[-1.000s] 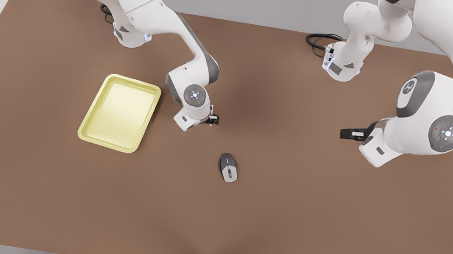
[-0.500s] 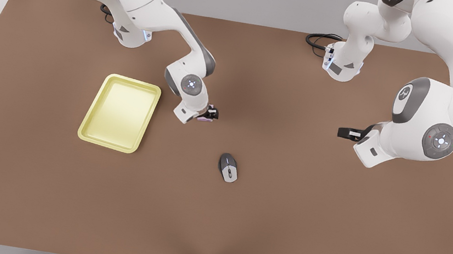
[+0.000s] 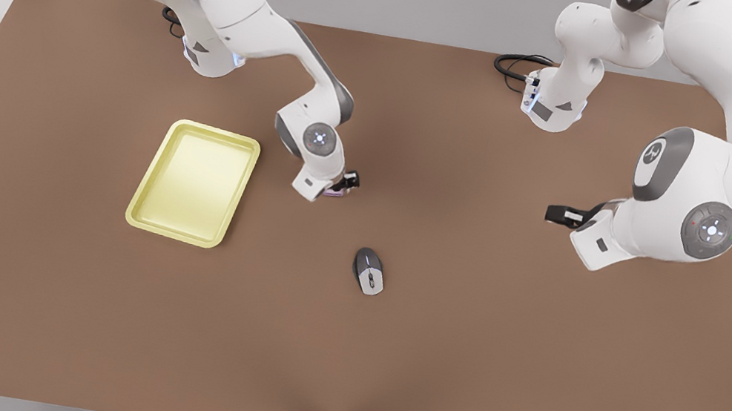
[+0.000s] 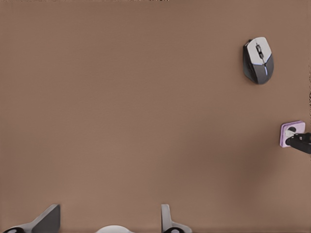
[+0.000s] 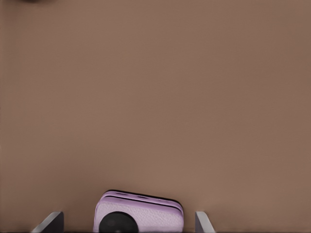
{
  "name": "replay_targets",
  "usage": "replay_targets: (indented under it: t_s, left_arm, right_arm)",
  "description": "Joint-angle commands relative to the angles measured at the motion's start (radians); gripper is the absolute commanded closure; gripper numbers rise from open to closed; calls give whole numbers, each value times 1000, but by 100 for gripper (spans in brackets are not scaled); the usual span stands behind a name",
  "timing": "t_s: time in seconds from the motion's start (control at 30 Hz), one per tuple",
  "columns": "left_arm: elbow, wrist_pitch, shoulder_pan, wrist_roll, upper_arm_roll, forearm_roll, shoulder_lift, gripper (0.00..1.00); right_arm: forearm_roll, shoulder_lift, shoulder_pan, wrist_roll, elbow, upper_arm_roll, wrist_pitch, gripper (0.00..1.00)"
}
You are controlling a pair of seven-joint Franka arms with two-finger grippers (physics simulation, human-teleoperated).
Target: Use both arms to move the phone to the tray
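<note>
Yellow tray, left of centre in the front view, lies bare; it has not moved in the last second. Just to its right, the right gripper has shifted slightly over the phone, whose lilac edge has come into sight beneath it; its fingers stand spread on either side of the phone, seemingly not yet clamped, so the pickup looks pending and the phone remains on the brown table, outside the tray. Lower centre, the grey mouse is unmoved. Far right, the left gripper waits, parted and empty. Count: two arms; two grippers; one phone; one tray; one mouse.
</note>
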Motion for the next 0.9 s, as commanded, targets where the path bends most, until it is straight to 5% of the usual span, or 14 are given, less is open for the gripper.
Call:
replay_targets:
  t_s: [0.0, 0.27, 0.67, 0.87]
  left_arm:
    - [1, -6, -1, 47, -4, 0, -4, 0]
    - [-12, -29, 1, 49, 91, -51, -33, 0]
    - [-20, -40, 1, 49, 99, -45, -36, 0]
    - [-19, -38, 1, 49, 97, -45, -32, 0]
  right_arm:
    - [1, 0, 6, -52, -4, 0, -4, 0]
    - [1, 3, 6, -49, -36, 0, 1, 0]
    - [1, 24, 6, -49, -30, 0, 6, 0]
    - [1, 24, 6, 184, -46, 22, -28, 0]
